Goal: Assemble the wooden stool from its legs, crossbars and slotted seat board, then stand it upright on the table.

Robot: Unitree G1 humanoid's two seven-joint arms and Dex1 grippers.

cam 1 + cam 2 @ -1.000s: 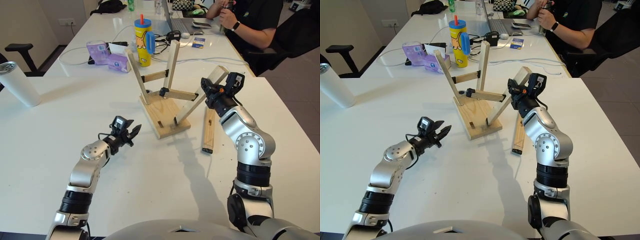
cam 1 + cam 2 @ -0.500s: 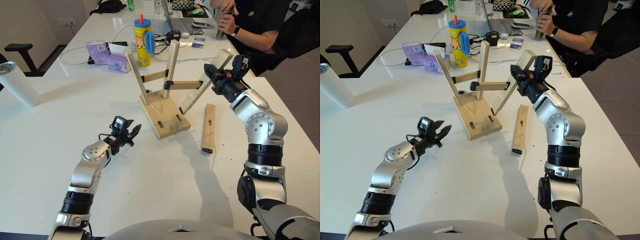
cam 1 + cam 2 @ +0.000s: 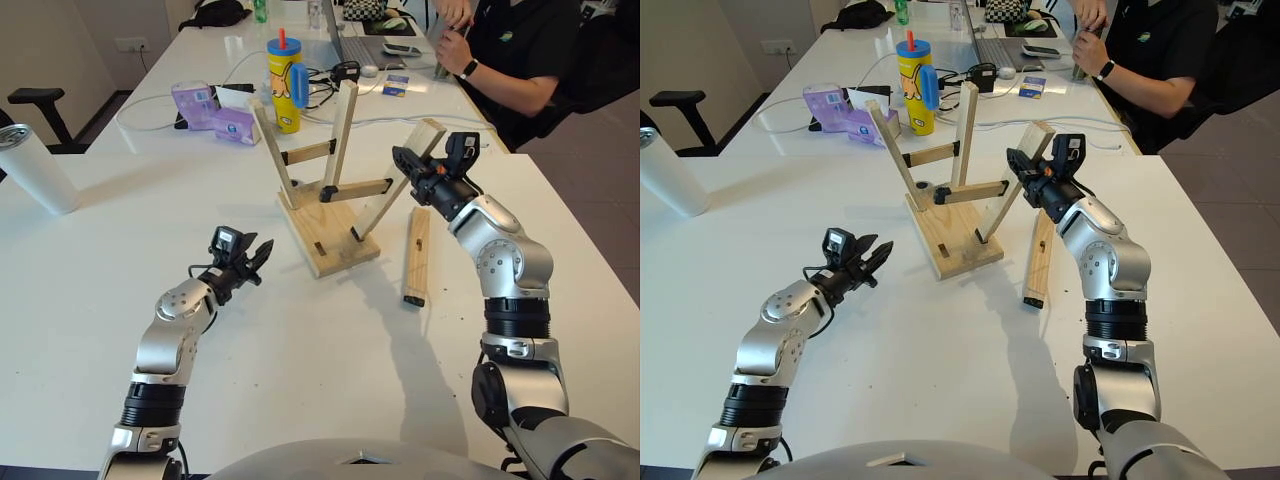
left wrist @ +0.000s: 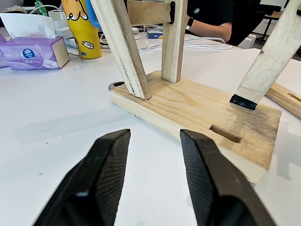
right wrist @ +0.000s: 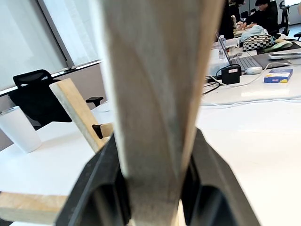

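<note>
**Left eye view: a third leg poised over the seat board**

The seat board (image 3: 335, 222) lies flat on the table (image 3: 300, 350) with its slotted face up, since the stool is being built upside down. Two legs (image 3: 343, 125) stand in the far side of the board. A short crossbar (image 3: 308, 153) ties them together and stiffens the half-built frame.

The right gripper (image 3: 412, 172) hangs above the board, toward its right-arm side. Its fingers (image 5: 101, 188) are clamped on the upper part of a third leg (image 3: 388, 195). That leg slants down so that its black-capped foot (image 4: 243, 101) comes to the board's right-arm edge. In the left wrist view the foot sits at the board's top face, beside an open slot (image 4: 226, 133) and not in it. Whether it touches the wood cannot be told.

A second crossbar (image 3: 358, 188) runs from the held leg toward the standing pair, above the board. The high grip leaves the foot free to be steered. By judgement, the step in hand is seating this leg, which calls for righting its slant and bringing the foot over the slot.

The left gripper (image 3: 248, 255) hovers low over the table, just off the board's left-arm side. Its fingers (image 4: 110, 169) are apart and point at the board's edge, well placed to steady the board. A fourth leg (image 3: 415, 255) lies loose on the table beside the board's right-arm side, within reach for the last slot.
</note>
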